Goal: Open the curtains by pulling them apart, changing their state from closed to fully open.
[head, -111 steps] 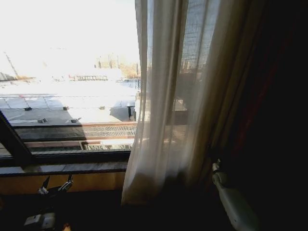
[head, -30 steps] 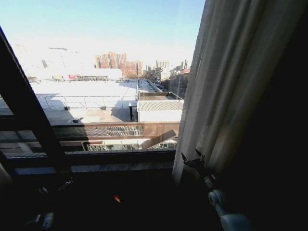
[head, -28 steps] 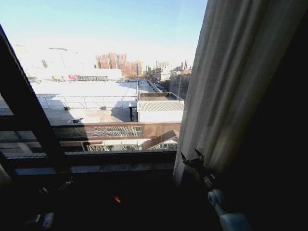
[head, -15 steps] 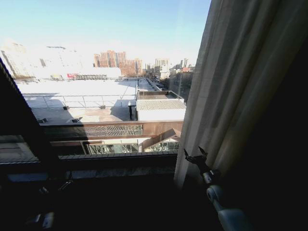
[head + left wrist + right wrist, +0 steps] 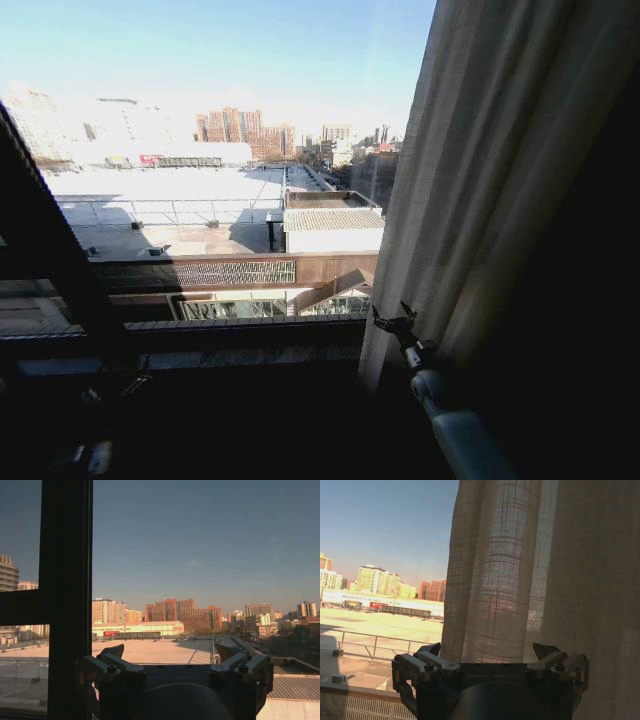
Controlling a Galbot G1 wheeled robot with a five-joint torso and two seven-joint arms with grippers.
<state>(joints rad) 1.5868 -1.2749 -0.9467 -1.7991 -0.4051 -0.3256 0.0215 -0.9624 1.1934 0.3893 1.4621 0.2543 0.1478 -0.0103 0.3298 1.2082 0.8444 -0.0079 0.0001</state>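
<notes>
Fingers [image 5: 431, 651] of the right gripper [image 5: 393, 320] stood spread apart, holding nothing, with the curtains [image 5: 490, 190] just ahead of them. In the right wrist view the sheer fabric [image 5: 520, 570] hung past the parted fingers, covering the middle and far side of the gap between them, its inner edge a little inside one fingertip. The folds ran straight up and down, so the cloth's long axis was vertical and any pull would have to go sideways across it. From the head view the panel lay gathered toward the robot's right, its inner edge falling just beside the right gripper; the glass to the left of it was bare. The left gripper [image 5: 172, 665], also released and empty, faced open window and a dark window frame bar [image 5: 67, 595], well apart from the fabric. By my judgement the right arm was far nearer for any last push of the cloth rightward.
</notes>
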